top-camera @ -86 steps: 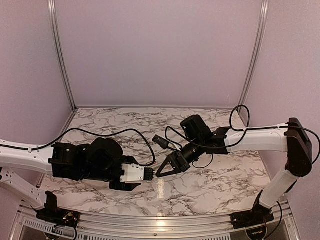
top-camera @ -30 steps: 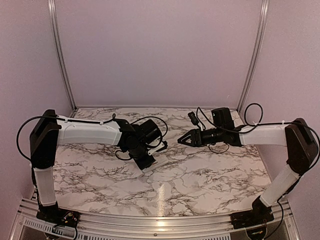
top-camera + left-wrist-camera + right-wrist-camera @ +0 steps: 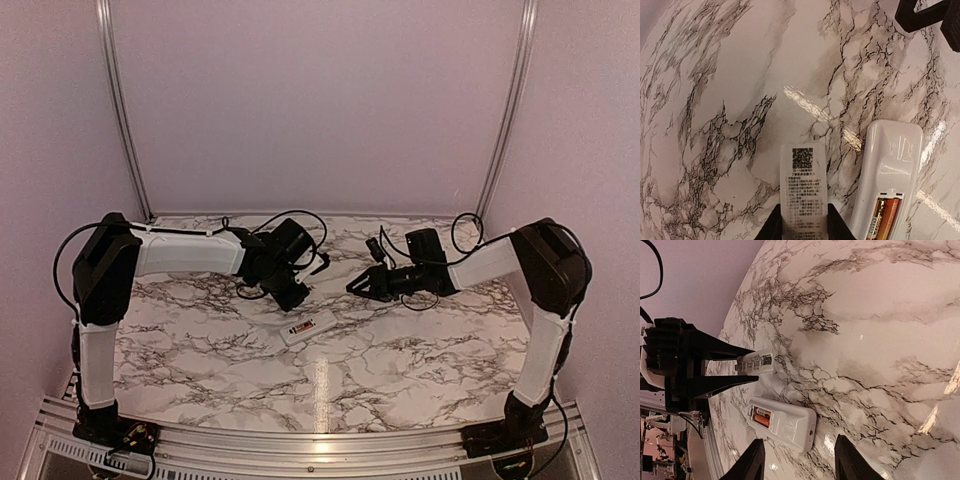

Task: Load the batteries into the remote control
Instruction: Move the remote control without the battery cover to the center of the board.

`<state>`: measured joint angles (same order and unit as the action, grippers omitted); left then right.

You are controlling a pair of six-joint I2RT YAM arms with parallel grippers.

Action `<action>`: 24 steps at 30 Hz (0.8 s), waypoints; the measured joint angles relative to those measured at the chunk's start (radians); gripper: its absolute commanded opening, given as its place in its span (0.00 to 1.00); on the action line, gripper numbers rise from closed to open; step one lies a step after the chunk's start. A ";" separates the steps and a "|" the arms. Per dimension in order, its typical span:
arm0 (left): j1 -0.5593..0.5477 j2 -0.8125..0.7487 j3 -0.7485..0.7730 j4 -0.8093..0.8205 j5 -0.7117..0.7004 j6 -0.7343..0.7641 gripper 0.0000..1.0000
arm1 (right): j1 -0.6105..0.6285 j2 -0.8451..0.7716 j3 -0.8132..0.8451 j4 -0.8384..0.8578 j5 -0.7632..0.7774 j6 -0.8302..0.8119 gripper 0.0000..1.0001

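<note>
Top external view: the remote control [image 3: 308, 327] lies back-up on the marble table [image 3: 420, 370], free of both arms. A second ago the left gripper [image 3: 297, 298] was down on it. Now it has pulled off to the remote's 11 o'clock, and the right gripper [image 3: 356, 285] has come in lower, at about 1 o'clock and apart from the remote. The handset has been set down and let go, which I judge frees both arms for closing it up.

Left wrist view: the fingers [image 3: 774, 227] are clenched on a white battery cover [image 3: 803, 192] with a printed code label. At 3 o'clock of the cover lies the remote. Its recess is open at the bottom edge of the view, with the orange batteries [image 3: 885, 220] seated inside.

Right wrist view: this gripper's jaws stand apart with nothing between them. The remote sits just beyond the fingertips, toward 12 o'clock, with two batteries side by side in the recess at its 9 o'clock end. At 11 o'clock the left gripper holds the cover out above the table. Loading looks done, but the cover is not yet on.
</note>
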<state>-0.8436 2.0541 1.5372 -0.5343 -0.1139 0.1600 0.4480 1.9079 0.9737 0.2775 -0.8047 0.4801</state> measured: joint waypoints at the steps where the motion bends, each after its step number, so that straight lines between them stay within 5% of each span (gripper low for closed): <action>1: -0.001 0.008 0.000 0.012 0.000 0.006 0.14 | 0.000 0.002 0.000 0.002 0.000 0.002 0.43; 24: -0.035 0.071 -0.082 0.144 0.192 0.120 0.12 | -0.008 -0.091 -0.137 0.008 -0.014 -0.003 0.42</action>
<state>-0.8791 2.1250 1.4551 -0.3904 0.0780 0.2798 0.4400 1.8168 0.8368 0.2855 -0.8188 0.4774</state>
